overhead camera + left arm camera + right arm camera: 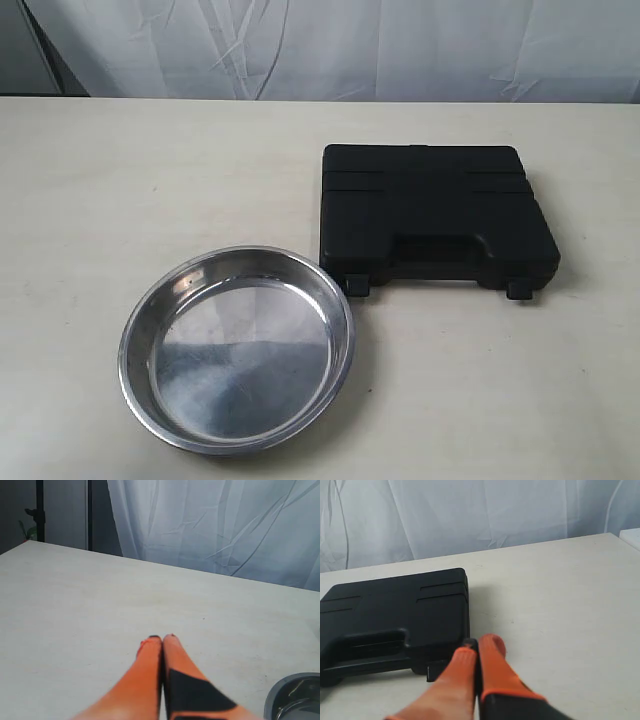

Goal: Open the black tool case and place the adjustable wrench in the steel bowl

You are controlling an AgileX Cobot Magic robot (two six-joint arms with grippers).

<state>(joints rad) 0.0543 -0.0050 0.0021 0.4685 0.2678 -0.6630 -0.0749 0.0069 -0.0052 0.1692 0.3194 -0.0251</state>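
- The flat rectangular black moulded plastic tool case (435, 215) lies closed on the right, far part of the pale bench (120, 180). Its long axis runs left to right. The handle cut-out and 2 small latches, left (358, 285) and right (520, 290), face the near edge.
- The adjustable wrench is nowhere in view. I judge it to be inside the shut case, so lifting the lid comes first.
- The right end effector (479, 642) is clenched, with its orange fingers pressed together and nothing between them. In its wrist view the tool case (395, 610) lies just ahead, with 1 latch (436, 671) close by the fingertips. This is the nearer arm. Its height above the bench cannot be told.
- The left end effector (162, 640) is also clenched and empty. It points over bare bench, with only the bowl's rim (295, 695) at the edge of its view and the case out of sight.
- Neither arm shows in the exterior view.
- The wide, shallow round steel bowl (240, 355) sits empty, near and left of the case. Its far-right rim is just beside the left latch; I cannot tell whether they touch.
- Nothing else stands on the bench between the end effectors and the case. A white curtain (300, 45) hangs beyond the far edge.
- The closeness of bowl and left latch could crowd a reach there. The right latch has open bench around it.
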